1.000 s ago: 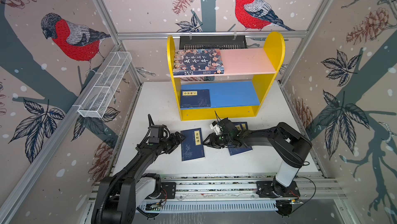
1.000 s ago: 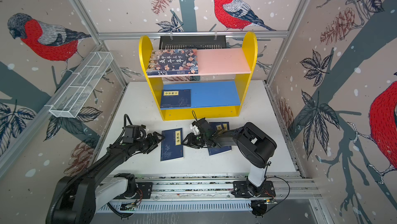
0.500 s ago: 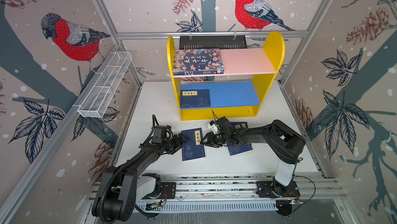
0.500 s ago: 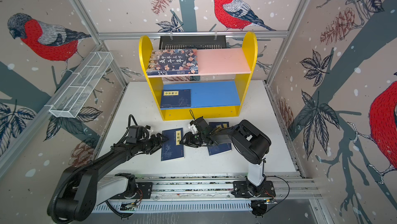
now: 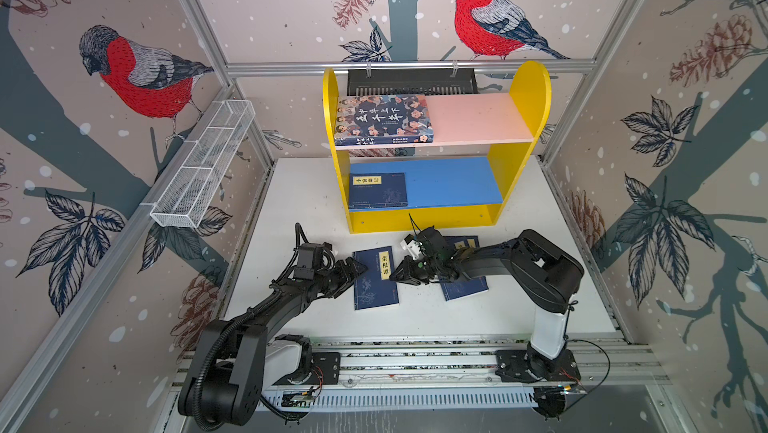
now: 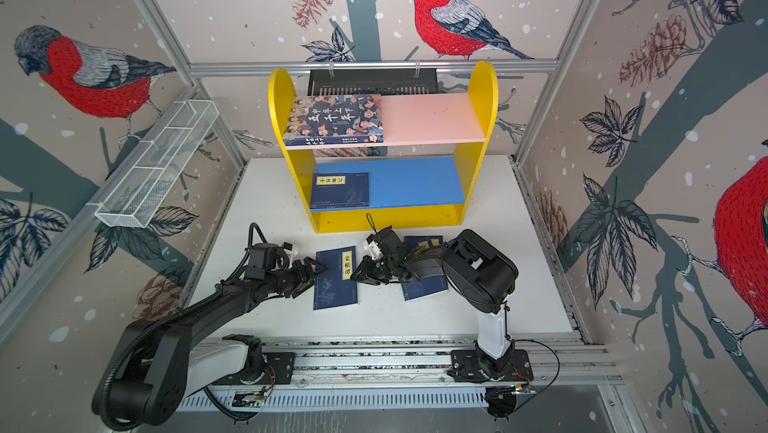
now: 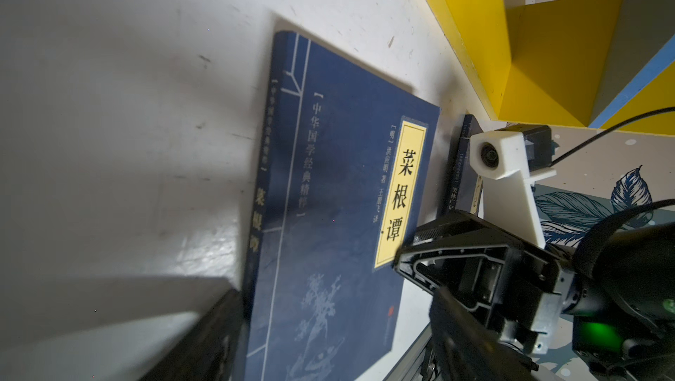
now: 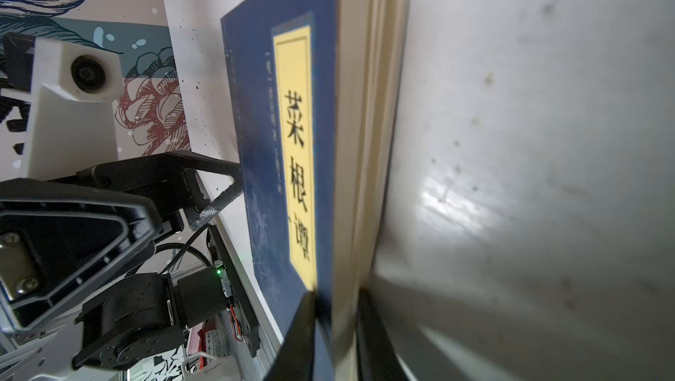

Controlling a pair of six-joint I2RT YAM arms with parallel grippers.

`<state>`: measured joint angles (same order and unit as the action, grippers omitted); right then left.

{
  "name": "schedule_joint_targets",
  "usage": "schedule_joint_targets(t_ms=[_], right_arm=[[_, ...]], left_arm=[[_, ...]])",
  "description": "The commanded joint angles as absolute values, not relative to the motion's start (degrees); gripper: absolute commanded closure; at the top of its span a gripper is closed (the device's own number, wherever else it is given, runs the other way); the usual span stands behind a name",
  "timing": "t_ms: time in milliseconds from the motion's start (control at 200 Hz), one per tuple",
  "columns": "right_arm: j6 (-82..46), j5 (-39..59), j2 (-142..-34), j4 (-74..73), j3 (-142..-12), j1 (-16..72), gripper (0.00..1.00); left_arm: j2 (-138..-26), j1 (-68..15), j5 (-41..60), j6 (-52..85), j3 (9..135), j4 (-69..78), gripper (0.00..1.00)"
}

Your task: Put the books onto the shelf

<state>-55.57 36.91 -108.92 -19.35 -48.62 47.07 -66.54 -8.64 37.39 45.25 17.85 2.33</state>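
Note:
A navy book with a yellow label (image 5: 374,281) (image 6: 336,281) (image 7: 328,196) lies on the white table in front of the shelf (image 5: 528,90). My right gripper (image 5: 397,275) (image 8: 336,324) is shut on this book's right page edge, low over the table. At the book's spine side my left gripper (image 5: 355,271) (image 7: 336,324) stands open, its fingers straddling the cover. A second navy book (image 5: 465,289) lies partly under the right arm. On the shelf, an illustrated book (image 5: 384,119) rests on the pink board and a navy one (image 5: 378,190) on the blue board.
A white mesh tray (image 5: 203,169) hangs on the left wall. A black slotted basket (image 5: 411,82) hangs behind the shelf. The arms' mounting rail (image 5: 415,360) runs along the table's front edge. The shelf's right halves are bare.
My right gripper has gone from open to shut on the navy book's right edge. The left gripper has crept right to the book's spine edge and stays open.

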Motion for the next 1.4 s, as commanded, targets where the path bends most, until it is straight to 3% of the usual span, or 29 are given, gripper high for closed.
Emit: schedule_joint_targets(t_ms=[0,215,625,1031,1396], right_arm=[[-55.8,36.9,-109.2,-19.1,-48.6,47.1,0.94],[-56.3,38.5,-108.3,-21.8,-47.9,46.5,0.99],[-58.9,42.2,-103.4,-28.5,-44.6,45.6,1.00],[-63.1,46.6,-101.8,-37.0,-42.7,45.3,1.00],[-62.8,47.5,-102.5,-37.1,-42.5,45.1,1.00]], left_arm=[[-65.6,-8.9,40.0,46.3,17.4,3.2,0.20],[-62.2,-8.9,39.0,46.7,16.7,2.8,0.19],[-59.6,-7.3,35.2,45.8,17.5,-1.2,0.18],[-62.0,-7.3,39.2,48.7,15.4,3.4,0.18],[-57.5,-7.6,46.4,57.6,12.3,11.8,0.39]])
